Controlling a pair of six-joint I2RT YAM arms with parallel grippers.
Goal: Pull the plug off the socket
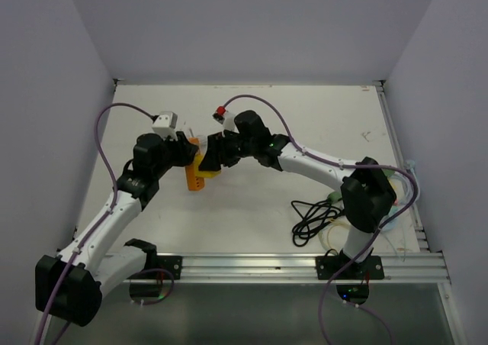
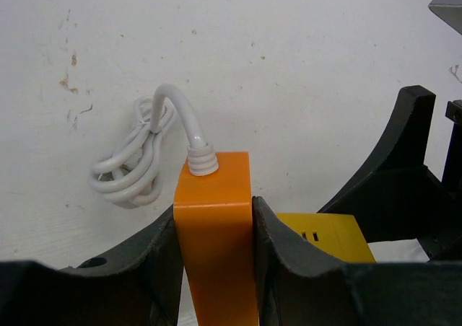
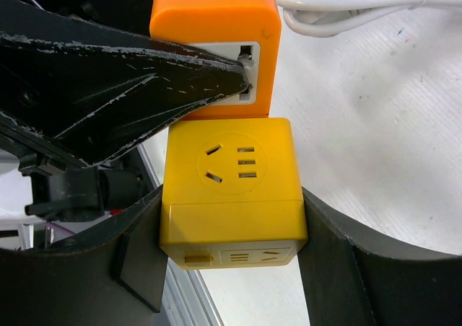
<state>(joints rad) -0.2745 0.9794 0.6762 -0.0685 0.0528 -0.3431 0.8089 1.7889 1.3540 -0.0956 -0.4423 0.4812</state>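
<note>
An orange socket block with a white cord is clamped between my left gripper's jaws. A yellow cube plug adapter sits flush against the orange block, with no gap visible between them. My right gripper is shut on the yellow cube's two sides. In the top view the two grippers meet at the table's middle left, the orange block and the yellow cube between them. A left finger crosses the orange block's white socket face.
A coiled black cable lies near the right arm's base. An aluminium rail runs along the near edge. White walls stand at the left, back and right. The white cord's coil hangs in the air beside the orange block.
</note>
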